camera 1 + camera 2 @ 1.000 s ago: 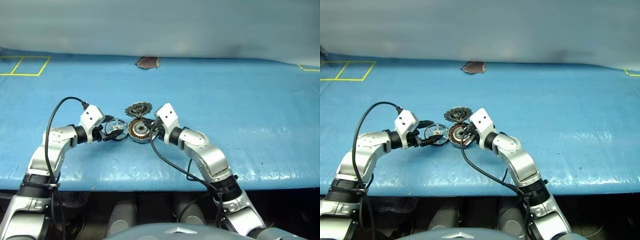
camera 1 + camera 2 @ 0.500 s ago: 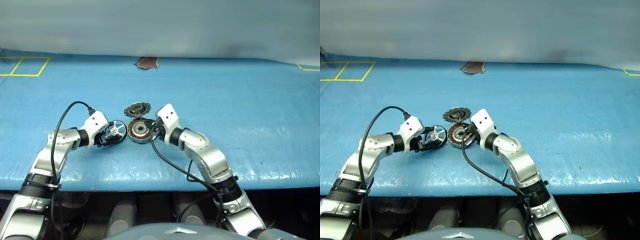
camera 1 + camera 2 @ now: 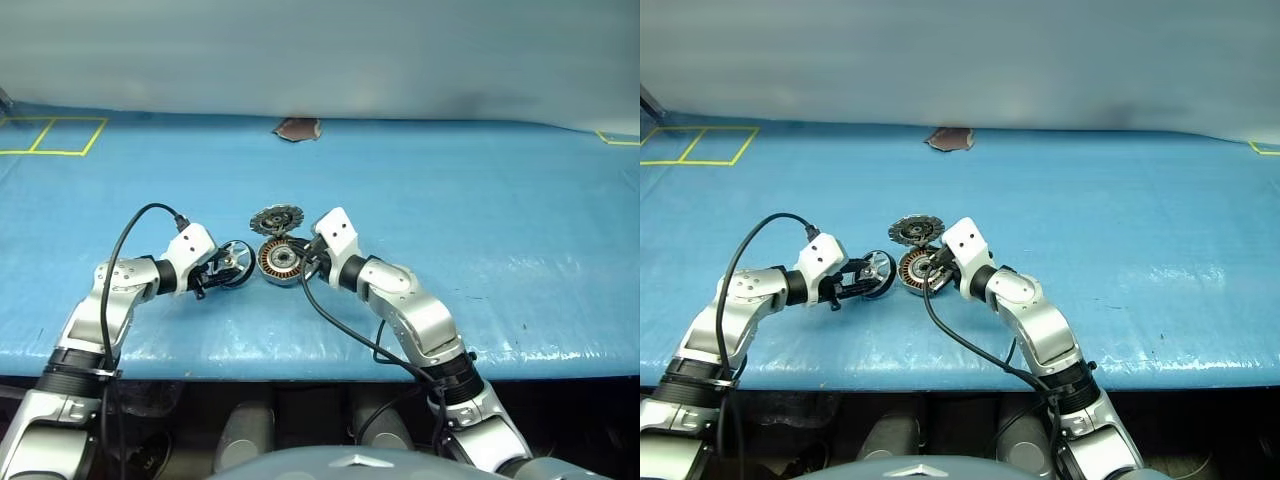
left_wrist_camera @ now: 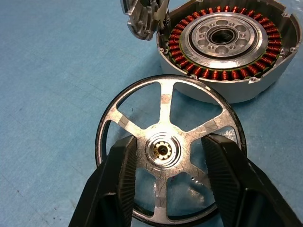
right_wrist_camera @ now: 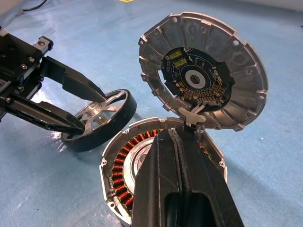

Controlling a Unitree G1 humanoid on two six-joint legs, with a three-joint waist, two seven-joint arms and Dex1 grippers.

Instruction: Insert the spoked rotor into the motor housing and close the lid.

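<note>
Straddling the hub of the spoked rotor (image 4: 166, 150), the left gripper (image 4: 166, 163) is seen with its two ribbed fingers (image 4: 124, 175) partly closed, one on each side of the hub; whether the pads are actually bearing on the metal cannot be told. The rotor is tilted up on its rim on the blue table (image 3: 480, 200), just beside the motor housing (image 4: 227, 45), whose copper windings lie exposed. The lid (image 5: 204, 75) is stood up open at the housing's far edge (its circuit board faces the windings). The right gripper (image 5: 177, 137) is shut, its tips at the housing's far rim, by the base of the lid.

A weak pinch on thin spokes is judged the main risk: the rotor could be rolled or dropped when lifted. A tilted entry could jam it against the windings, and the right fingers over the housing's mouth could block its seating. The upright lid might also be knocked shut too soon.
</note>
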